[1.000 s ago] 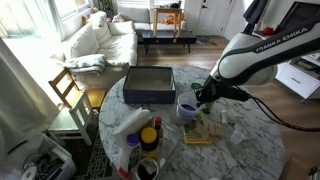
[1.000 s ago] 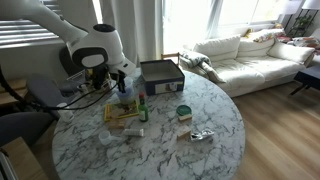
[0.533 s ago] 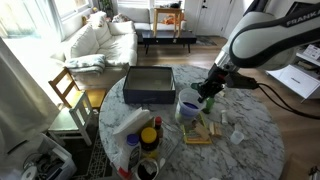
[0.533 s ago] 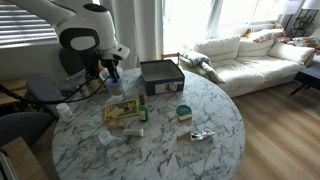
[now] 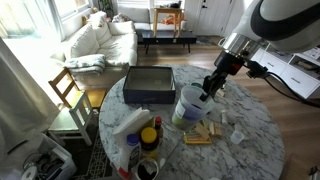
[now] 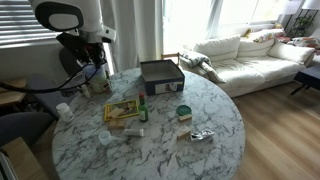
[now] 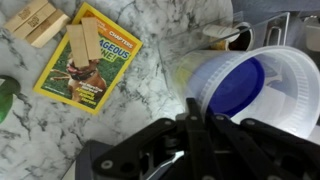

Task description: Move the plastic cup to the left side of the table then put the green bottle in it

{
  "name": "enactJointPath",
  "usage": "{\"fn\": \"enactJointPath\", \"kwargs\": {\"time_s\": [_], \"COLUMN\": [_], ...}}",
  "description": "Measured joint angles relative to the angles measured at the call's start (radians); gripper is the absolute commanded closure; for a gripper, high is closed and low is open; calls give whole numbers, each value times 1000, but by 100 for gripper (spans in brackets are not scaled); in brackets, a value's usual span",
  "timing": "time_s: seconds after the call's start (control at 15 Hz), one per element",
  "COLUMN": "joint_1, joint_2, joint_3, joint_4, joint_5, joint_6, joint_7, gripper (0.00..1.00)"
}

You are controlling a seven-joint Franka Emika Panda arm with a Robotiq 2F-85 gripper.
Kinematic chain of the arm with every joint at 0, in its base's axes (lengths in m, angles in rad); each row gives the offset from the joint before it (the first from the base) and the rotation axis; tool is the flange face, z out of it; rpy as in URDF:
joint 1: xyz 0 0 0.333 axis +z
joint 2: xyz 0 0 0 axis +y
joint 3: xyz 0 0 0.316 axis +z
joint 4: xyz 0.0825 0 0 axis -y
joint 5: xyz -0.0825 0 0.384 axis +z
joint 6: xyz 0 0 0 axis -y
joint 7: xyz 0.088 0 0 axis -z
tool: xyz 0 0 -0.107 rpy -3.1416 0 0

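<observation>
Wide, short, round whitish plastic cup (image 5: 188,104) with a blue-purple bottom inside, tilted in the air above the large round table (image 5: 252,140) of white, grey-veined marble look; small slim green bottle (image 6: 143,112) upright on that top, apart from the cup.

Site: a home, living room.

- Long white sofa (image 6: 245,52) with loose cushions, seen in both exterior views; a throw lies crumpled over the armrest.
- Warm wooden plank floor (image 6: 285,115).
- Low dark coffee table (image 5: 165,38) in front of the sofa.
- Wooden dining chair (image 5: 66,88) drawn up to a large round marble-look worktop (image 6: 200,150).
- Daylight through a wide window (image 6: 235,15) behind the sofa; slatted blinds (image 6: 22,22) on a second window.
- White panelled door (image 5: 212,12) at the far end of the room.
- Household clutter on the worktop: a nature magazine (image 7: 95,60), small bottles and jars.
</observation>
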Motion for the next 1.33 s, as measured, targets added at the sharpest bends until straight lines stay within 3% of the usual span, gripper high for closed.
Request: {"fn": "enactJointPath", "kwargs": {"time_s": [0.33, 0.67, 1.33], "joint_1": [56, 87, 101], "joint_2": [16, 48, 119], "joint_3": [6, 18, 43], "joint_4": [-1, -13, -12], "joint_5": [46, 48, 15], "joint_6": [7, 99, 215], "joint_7": [-107, -197, -252], "gripper": [99, 99, 99]}}
